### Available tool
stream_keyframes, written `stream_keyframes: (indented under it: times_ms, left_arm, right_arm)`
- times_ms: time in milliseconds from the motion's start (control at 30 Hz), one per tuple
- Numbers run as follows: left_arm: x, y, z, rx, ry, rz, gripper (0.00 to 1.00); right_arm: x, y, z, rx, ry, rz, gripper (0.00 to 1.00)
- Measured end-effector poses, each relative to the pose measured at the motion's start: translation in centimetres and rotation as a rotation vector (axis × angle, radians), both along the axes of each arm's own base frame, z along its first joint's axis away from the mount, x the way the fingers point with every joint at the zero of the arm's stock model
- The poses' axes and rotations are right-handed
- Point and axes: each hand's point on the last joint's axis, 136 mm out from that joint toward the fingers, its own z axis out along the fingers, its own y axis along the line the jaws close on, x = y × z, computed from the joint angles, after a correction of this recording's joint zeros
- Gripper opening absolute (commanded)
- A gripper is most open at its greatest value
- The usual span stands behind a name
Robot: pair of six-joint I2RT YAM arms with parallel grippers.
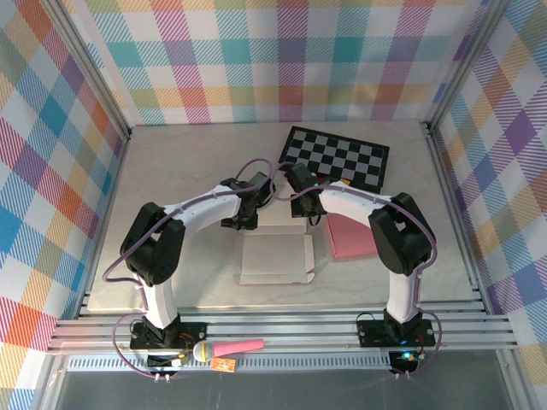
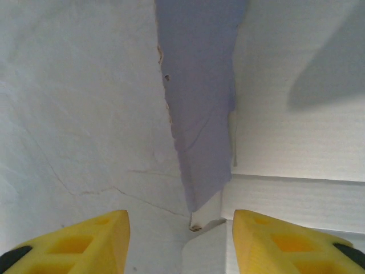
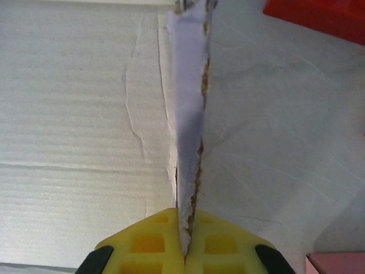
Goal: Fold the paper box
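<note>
The white paper box (image 1: 273,258) lies mostly flat in the middle of the table, its near panel spread toward the arm bases. My left gripper (image 1: 242,218) is at the box's left edge, by the middle crease. In the left wrist view it (image 2: 181,242) is open, and an upright side flap (image 2: 199,114) stands edge-on just ahead of the gap between its yellow fingers (image 2: 85,240). My right gripper (image 1: 305,209) is at the right edge of the far panel. It (image 3: 185,251) is shut on the torn edge of another raised flap (image 3: 188,131).
A black-and-white checkerboard (image 1: 335,158) lies at the back right. A pink pad (image 1: 355,237) sits just right of the box, with a red object (image 3: 319,17) beyond it. Plaid walls and metal posts enclose the table.
</note>
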Motion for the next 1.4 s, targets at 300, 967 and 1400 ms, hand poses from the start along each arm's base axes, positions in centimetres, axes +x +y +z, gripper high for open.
stream_keyframes:
  times_ms: [300, 967, 1400]
  left_arm:
    - [1.1, 0.2, -0.1, 0.119, -0.03, -0.127, 0.62]
    - [5.3, 1.7, -0.8, -0.454, 0.031, 0.09, 0.19]
    - [5.1, 0.9, -0.3, -0.515, 0.027, 0.093, 0.0]
  right_arm:
    - [0.0, 0.0, -0.4, 0.014, 0.027, -0.004, 0.0]
    - [0.8, 2.0, -0.3, 0.024, 0.03, 0.108, 0.0]
    - [0.0, 2.5, 2.5, 0.075, 0.109, 0.01, 0.44]
